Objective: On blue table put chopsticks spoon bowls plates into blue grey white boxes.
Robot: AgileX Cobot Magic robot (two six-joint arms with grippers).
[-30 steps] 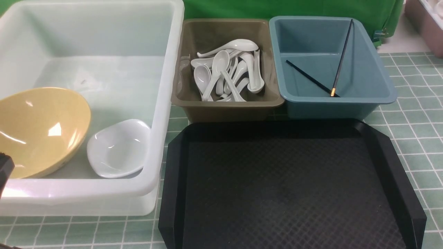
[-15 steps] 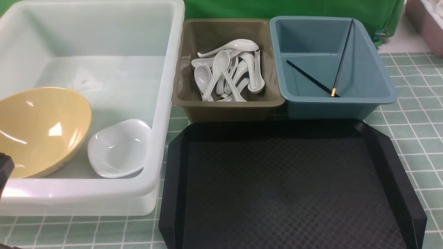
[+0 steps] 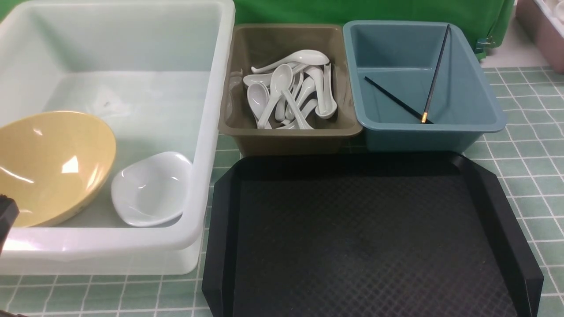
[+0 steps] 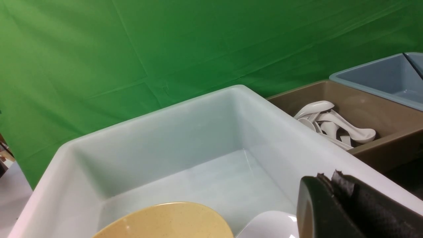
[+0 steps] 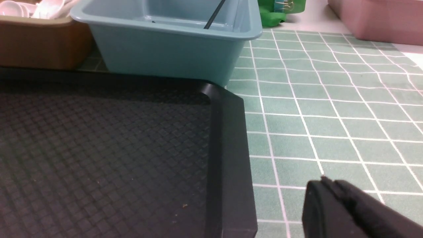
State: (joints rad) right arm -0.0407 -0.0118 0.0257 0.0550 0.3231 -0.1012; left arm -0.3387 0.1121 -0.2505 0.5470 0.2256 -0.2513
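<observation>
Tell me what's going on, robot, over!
Left pincer shut, right pincer shut, both empty. Bowl and dish in white box, spoons in grey, chopsticks in blue. Tray bare, nothing blocking.

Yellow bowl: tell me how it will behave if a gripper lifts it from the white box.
The yellow bowl looks glossy, so its rim may slip between fingers. It leans tilted in the white box, so it could rock flat when nudged. It nearly touches the white dish and might knock it.

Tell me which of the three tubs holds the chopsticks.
The teal-blue tub, rightmost of the three: two black chopsticks lie inside.
</observation>
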